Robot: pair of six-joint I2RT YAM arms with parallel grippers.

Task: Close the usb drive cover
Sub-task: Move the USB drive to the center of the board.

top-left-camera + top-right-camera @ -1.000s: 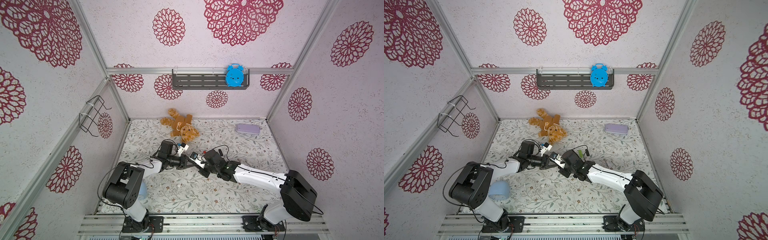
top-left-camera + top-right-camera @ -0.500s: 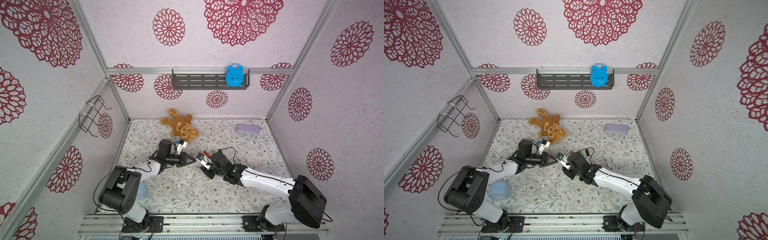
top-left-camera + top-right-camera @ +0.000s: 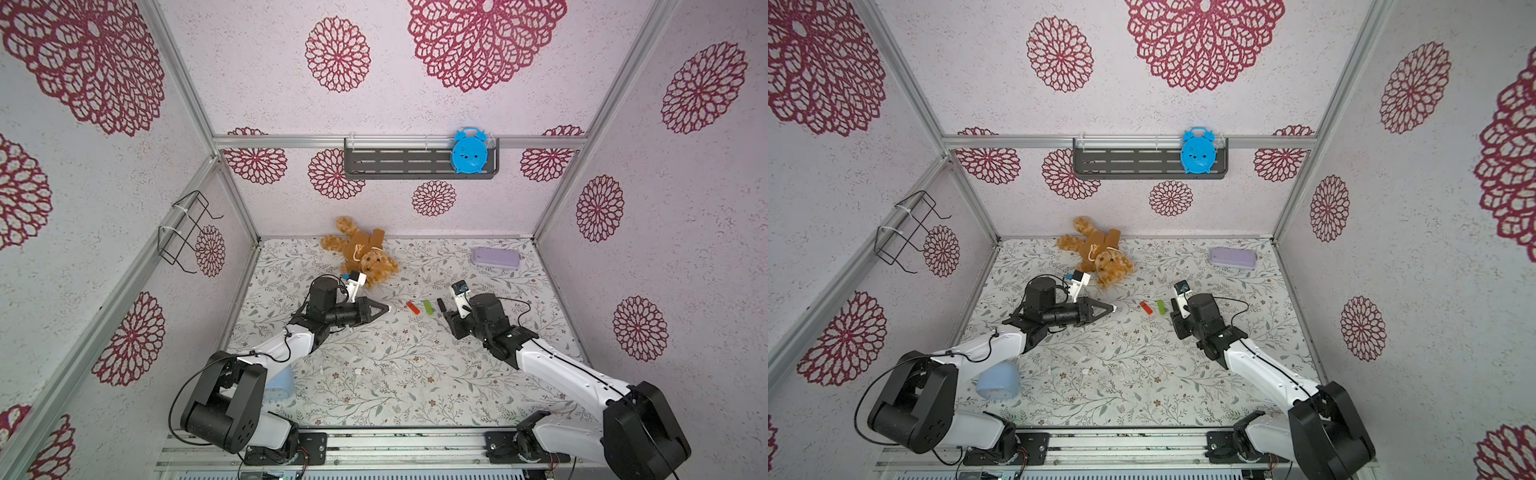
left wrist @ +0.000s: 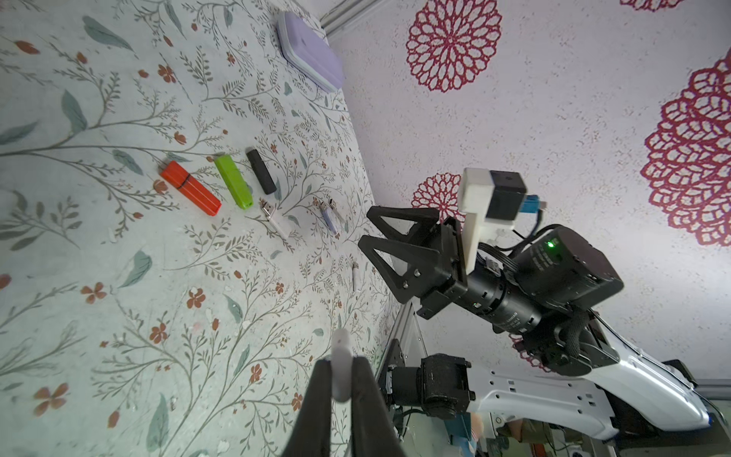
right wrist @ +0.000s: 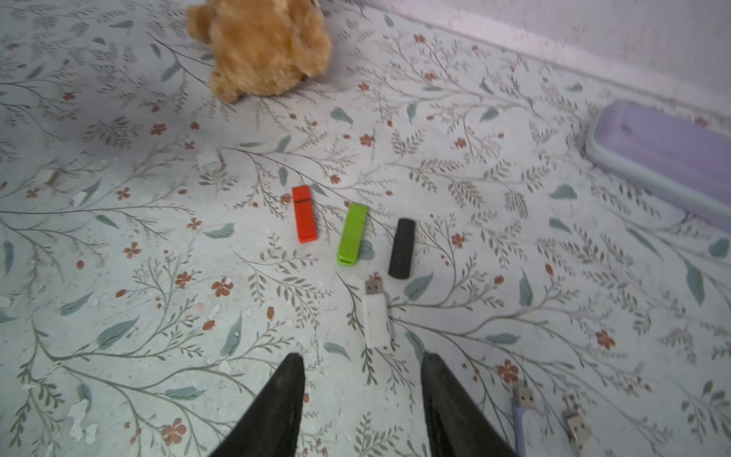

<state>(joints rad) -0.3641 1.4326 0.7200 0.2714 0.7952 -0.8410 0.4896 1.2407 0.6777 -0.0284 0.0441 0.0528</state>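
The white usb drive (image 5: pixel 375 318) lies just ahead of the right tool (image 5: pixel 362 362), jaws apart; the left tool (image 4: pixel 341 370) clamps the white cover (image 4: pixel 341 348).

usb cap (image 4: pixel 340 343): half hid by L claw (image 4: pixel 342 361) | purple case (image 5: pixel 664 156): in full view

pale walls (image 3: pixel 415 104) with big red flower prints fill the upper frame; a grey shelf (image 3: pixel 395 164) hangs at centre; a leaf-patterned floor (image 3: pixel 395 374) lies below.
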